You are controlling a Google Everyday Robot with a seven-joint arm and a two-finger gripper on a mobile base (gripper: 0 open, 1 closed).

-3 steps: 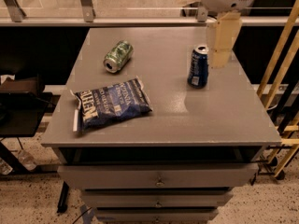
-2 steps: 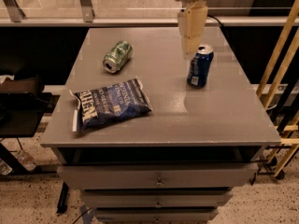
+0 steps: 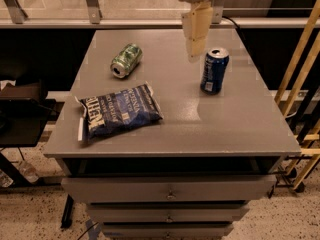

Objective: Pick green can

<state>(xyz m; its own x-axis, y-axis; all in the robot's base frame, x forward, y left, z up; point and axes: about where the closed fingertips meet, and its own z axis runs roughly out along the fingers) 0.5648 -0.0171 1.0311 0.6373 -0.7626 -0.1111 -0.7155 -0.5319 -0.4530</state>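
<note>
The green can [image 3: 126, 60] lies on its side on the grey table [image 3: 235, 119], at the back left, its silver end facing the front left. My gripper [image 3: 196, 48] hangs from the top of the view over the back middle of the table, its pale fingers pointing down. It is to the right of the green can, well apart from it, and just left of the upright dark blue can [image 3: 214, 70]. It holds nothing that I can see.
A dark blue chip bag [image 3: 119, 113] lies at the front left of the table. Drawers [image 3: 170, 190] sit under the table top. A wooden frame [image 3: 300, 79] stands at the right. A glass railing runs behind the table.
My gripper has moved left across the back of the table, from right of the blue can to left of it, closer to the green can. The cans and bag have not moved.
</note>
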